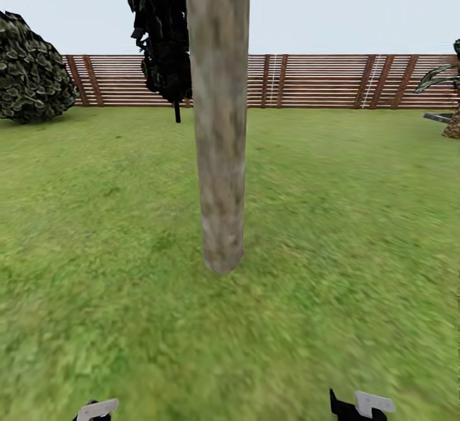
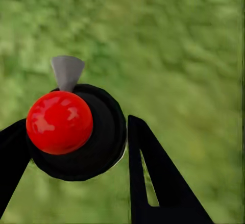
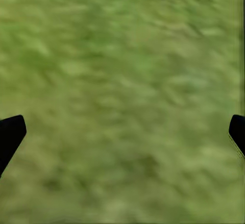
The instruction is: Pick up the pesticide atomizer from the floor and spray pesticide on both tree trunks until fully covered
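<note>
Left end effector (image 2: 76,147) clamps pesticide atomizer (image 2: 76,132), nozzle over lawn (image 2: 178,40). Right end effector (image 3: 122,132) wide open, empty. Tree trunk (image 1: 220,153) dead ahead: raise nozzle toward bark, sweep full height.

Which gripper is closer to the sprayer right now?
Left. The left gripper is shut on the sprayer, its fingers at both sides. The right gripper is open above bare grass.

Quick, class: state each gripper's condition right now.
Left gripper: closed on the pesticide atomizer.
Right gripper: open, holding nothing, over grass.
</note>
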{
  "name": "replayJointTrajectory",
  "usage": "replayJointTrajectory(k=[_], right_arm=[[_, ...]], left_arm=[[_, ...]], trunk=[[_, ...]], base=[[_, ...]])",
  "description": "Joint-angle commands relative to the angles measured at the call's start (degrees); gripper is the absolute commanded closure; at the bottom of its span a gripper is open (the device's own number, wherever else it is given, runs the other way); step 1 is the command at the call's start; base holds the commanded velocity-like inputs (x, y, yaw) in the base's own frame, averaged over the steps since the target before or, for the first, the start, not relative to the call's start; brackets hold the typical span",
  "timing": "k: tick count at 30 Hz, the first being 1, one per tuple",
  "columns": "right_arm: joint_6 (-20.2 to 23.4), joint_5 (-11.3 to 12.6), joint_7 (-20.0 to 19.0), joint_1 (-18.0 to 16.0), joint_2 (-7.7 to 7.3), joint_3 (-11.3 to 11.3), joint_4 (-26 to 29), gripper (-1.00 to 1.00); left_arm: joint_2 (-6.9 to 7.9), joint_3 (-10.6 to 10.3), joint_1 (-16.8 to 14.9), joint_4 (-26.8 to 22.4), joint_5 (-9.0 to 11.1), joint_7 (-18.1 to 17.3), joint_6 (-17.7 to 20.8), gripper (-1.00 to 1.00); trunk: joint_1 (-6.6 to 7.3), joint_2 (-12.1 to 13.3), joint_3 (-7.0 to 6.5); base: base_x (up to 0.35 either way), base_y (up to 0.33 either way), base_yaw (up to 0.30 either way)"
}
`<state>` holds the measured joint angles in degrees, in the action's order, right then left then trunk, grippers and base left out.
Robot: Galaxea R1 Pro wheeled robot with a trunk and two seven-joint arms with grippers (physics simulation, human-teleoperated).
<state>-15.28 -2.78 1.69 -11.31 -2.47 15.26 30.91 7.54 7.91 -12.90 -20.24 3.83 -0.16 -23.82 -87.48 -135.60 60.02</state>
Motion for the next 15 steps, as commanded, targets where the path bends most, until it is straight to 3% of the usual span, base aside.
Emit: replayJointTrajectory(k=[1, 15], right_arm=[[-0.2, -0.3, 0.2, -0.1, 0.01, 0.1, -0.1, -1.00], [-0.1, -0.3, 0.2, -0.1, 0.06, 0.0, -0.1, -1.00]], left_arm=[[0.01, -0.1, 0.0, 0.0, 0.4, 0.0, -0.2, 1.00], [0.27, 0.1, 0.1, 0.0, 0.5, 0.0, -0.3, 1.00]], trunk=[[-0.02, 0.0, 0.05], [-0.02, 0.0, 0.05]], base=[[0.335, 0.000, -0.168], [0.335, 0.000, -0.011]])
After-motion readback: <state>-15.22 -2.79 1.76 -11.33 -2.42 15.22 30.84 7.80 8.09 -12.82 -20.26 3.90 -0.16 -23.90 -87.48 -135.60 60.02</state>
